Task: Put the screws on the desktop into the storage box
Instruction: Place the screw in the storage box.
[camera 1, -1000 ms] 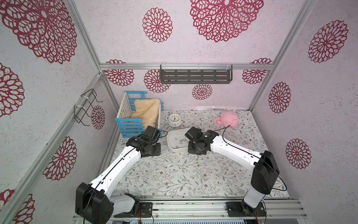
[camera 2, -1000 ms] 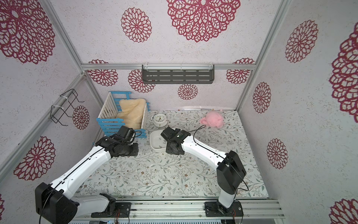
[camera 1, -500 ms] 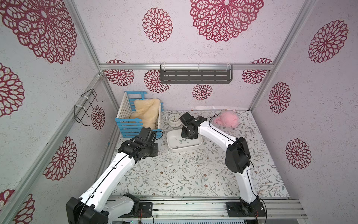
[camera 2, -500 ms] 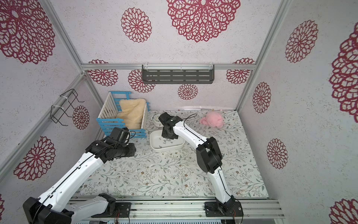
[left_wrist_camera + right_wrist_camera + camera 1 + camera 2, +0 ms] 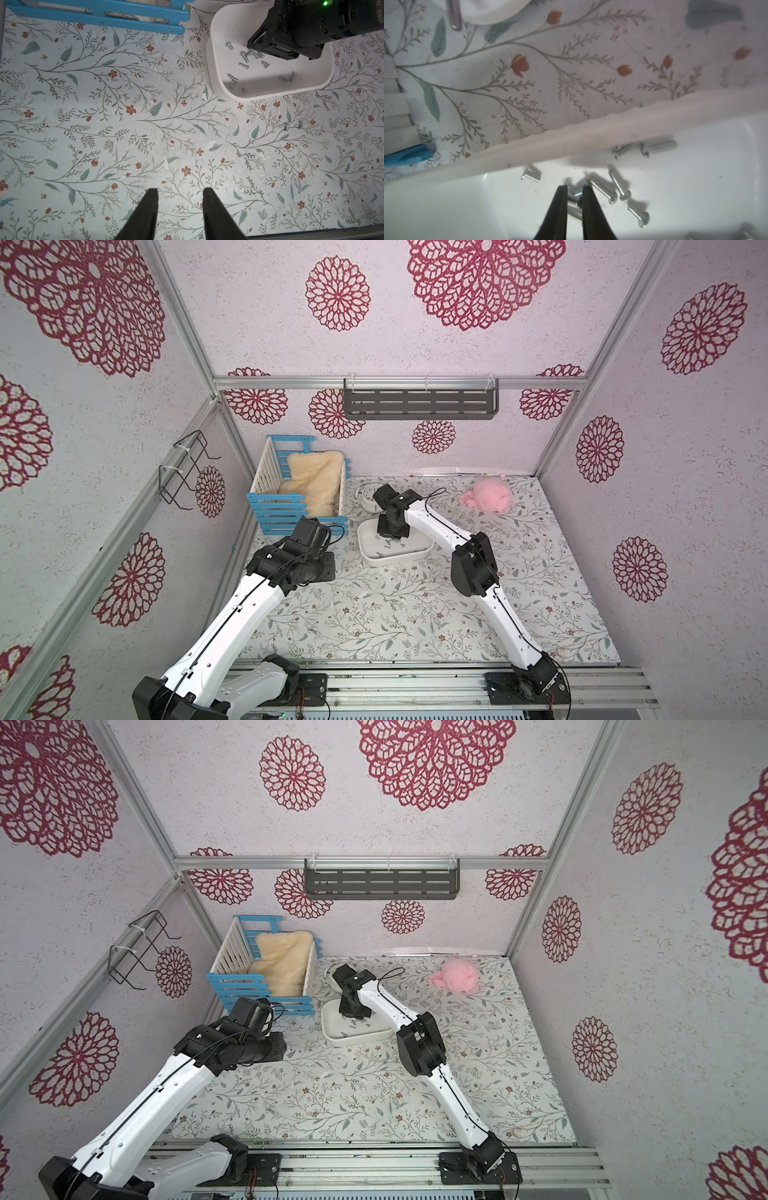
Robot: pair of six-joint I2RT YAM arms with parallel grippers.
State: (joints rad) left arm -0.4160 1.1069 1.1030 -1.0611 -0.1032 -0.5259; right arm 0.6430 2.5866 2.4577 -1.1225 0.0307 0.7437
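Most of the screws point(image 5: 247, 56) lie scattered on the floor of the storage box point(image 5: 214, 62). One loose cluster sits beneath the right arm's wrist and a few more lie near the opposite wall. Up close, we see several of these screws point(image 5: 618, 187) lying on their sides just inside the box's rim point(image 5: 571, 141). Two loose screws point(image 5: 286, 126) stand just beside each other on the desk point(image 5: 124, 145), near the box but apart from it.

The right tool point(image 5: 575, 187) points down into the box, its jaws parted by only a narrow gap. A screw shows in that gap, but we cannot tell whether it is gripped or simply lying beneath the tips. In both top views this tool point(image 5: 390, 531) point(image 5: 353, 1013) hangs over the back half of the storage box point(image 5: 392, 560) point(image 5: 353, 1039).

The left tool point(image 5: 179, 191) hovers over bare desk in front of the box, its jaws clearly apart and holding nothing.

The box sits toward the back of the desk point(image 5: 374, 614), near a blue-and-white crate point(image 5: 291, 514) holding a cream fleece point(image 5: 309, 477). A round clock point(image 5: 365, 493) lies behind the box, partly hidden by the right arm, and a pink soft toy point(image 5: 488, 497) sits well apart near the back wall.
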